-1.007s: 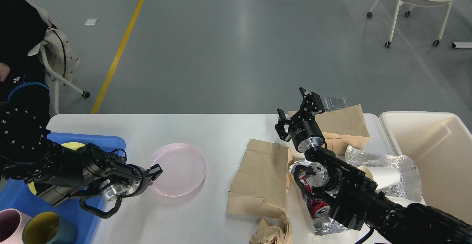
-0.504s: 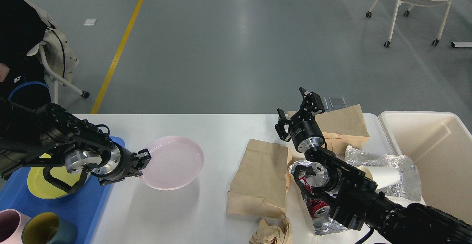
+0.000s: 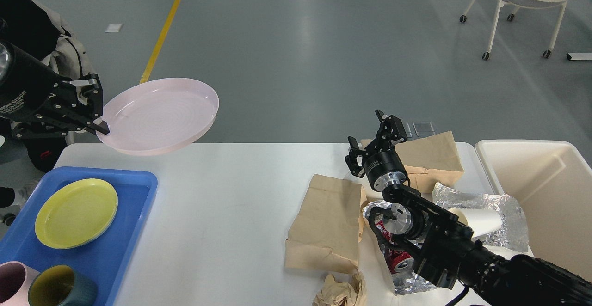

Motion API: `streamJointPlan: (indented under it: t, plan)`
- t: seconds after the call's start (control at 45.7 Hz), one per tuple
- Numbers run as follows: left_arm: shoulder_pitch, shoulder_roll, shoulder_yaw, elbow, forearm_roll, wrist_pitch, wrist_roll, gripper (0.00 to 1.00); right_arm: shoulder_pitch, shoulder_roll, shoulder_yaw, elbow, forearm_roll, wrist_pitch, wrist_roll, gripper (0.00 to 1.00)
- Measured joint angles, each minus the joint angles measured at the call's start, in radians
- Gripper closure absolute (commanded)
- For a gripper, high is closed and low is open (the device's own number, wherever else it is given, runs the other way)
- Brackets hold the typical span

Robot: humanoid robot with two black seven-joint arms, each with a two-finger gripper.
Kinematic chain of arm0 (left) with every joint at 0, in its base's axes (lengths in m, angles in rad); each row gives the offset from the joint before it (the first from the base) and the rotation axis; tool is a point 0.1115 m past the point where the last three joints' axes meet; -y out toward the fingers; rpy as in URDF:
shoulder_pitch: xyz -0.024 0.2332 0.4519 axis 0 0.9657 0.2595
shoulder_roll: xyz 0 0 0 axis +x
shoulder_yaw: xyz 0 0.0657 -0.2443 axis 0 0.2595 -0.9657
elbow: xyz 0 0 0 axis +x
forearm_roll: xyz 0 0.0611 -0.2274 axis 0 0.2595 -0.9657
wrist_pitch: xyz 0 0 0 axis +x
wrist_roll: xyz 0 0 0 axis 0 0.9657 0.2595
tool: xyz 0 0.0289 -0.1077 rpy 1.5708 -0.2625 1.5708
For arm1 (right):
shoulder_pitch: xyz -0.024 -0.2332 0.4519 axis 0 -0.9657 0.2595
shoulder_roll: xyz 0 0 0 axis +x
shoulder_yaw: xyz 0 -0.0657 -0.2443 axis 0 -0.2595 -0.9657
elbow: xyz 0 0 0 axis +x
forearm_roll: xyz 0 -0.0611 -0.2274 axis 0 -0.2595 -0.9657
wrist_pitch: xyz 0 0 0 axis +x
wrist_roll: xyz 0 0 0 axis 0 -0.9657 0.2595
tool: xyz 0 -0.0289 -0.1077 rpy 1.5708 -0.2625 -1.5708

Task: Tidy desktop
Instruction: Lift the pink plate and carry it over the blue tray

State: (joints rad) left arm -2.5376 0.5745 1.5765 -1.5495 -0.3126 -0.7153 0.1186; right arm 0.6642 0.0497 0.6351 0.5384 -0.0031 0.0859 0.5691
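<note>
The white desktop fills the lower view. My left gripper is shut on the left rim of a pink plate and holds it high above the desktop's far left corner. My right gripper is open and empty, raised above the brown paper bags on the right. A flat brown paper bag, a second brown bag, crumpled foil, a white paper cup, a red can and a crumpled paper ball lie on the right side.
A blue tray at the left front holds a yellow plate, a pink mug and a dark mug. A cream bin stands at the right edge. A person and chairs are beyond the table.
My left gripper has lifted the pink plate off the desktop, up and to the left. The yellow plate on the tray is now uncovered. The right arm has not moved.
</note>
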Motion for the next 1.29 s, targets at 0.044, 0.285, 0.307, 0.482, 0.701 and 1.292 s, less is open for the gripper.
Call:
streamJointPlan:
  t: [0.044,0.285,0.307,0.482,0.701,1.292]
  plan:
    - [-0.015,0.002,0.007,0.0,0.001,-0.017,0.0,1.0,0.0,0.0,0.0,0.0,0.0,0.0,0.0,0.0]
    - [0.084,0.037,0.044,0.001,0.003,0.078,-0.006,1.0,0.0,-0.001,0.0,0.0,0.0,0.0,0.0,0.0]
    - [0.107,0.054,0.046,0.003,0.004,0.106,-0.006,1.0,0.0,-0.001,0.0,0.0,0.0,0.0,0.0,0.0]
    - [0.317,0.216,0.031,0.069,0.038,0.288,-0.008,1.0,0.0,-0.001,0.0,0.0,0.0,0.0,0.0,0.0]
    - [0.696,0.293,-0.074,0.214,0.116,0.55,-0.01,1.0,0.0,0.0,0.0,0.0,0.0,0.0,0.0,0.0]
    - [1.351,0.264,-0.559,0.535,0.116,0.852,0.006,1.0,0.0,0.001,0.0,0.0,0.0,0.0,0.0,0.0]
